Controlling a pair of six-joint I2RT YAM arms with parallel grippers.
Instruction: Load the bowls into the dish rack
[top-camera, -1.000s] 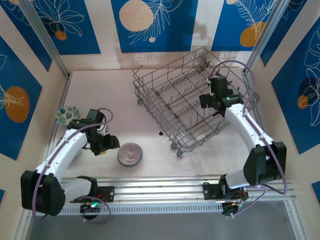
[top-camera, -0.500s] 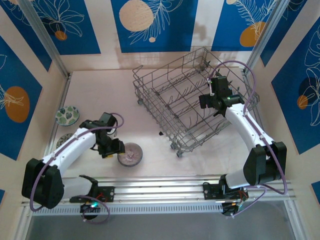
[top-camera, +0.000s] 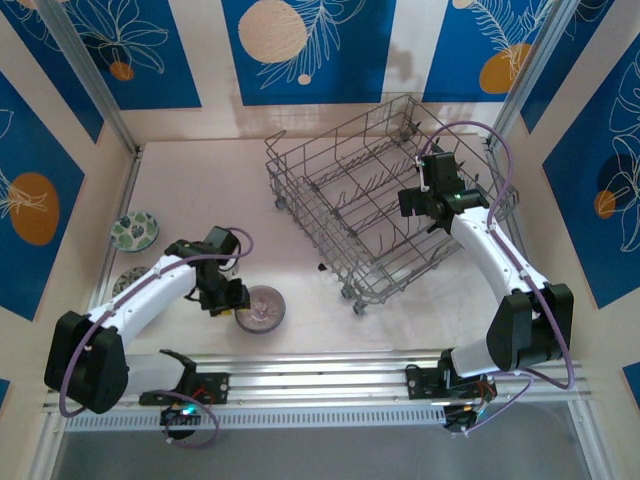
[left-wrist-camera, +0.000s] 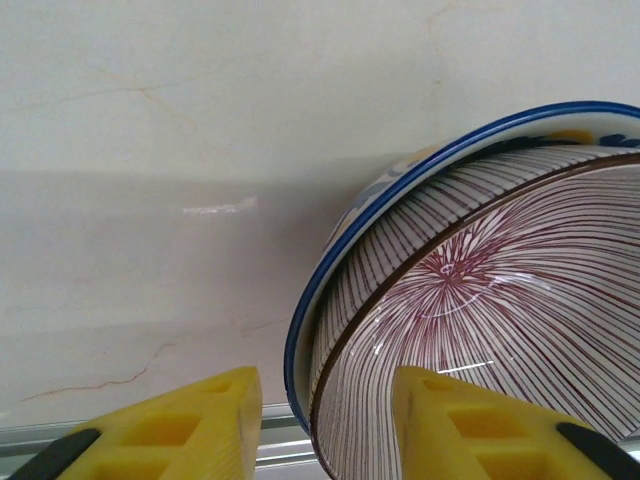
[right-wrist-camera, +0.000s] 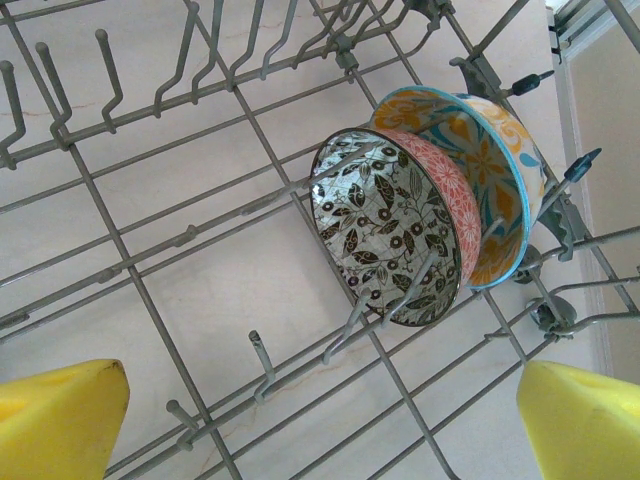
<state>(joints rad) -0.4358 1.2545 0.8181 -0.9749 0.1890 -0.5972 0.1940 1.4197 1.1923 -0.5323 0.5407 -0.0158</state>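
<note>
Carefully: my left gripper (left-wrist-camera: 325, 430) stands open, one finger inside and one outside the rim of the striped bowl (left-wrist-camera: 480, 290), which is nested in a blue-rimmed bowl (left-wrist-camera: 398, 178) on the table (left-wrist-camera: 150, 120). I should sink lower before closing, so the pads bite squarely.

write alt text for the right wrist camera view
A leaf-patterned bowl and an orange and blue bowl stand on edge, one nested against the other, among the upright tines of a wire dish rack. The right gripper is open, its yellow fingertips wide apart at the bottom corners, holding nothing.
</note>
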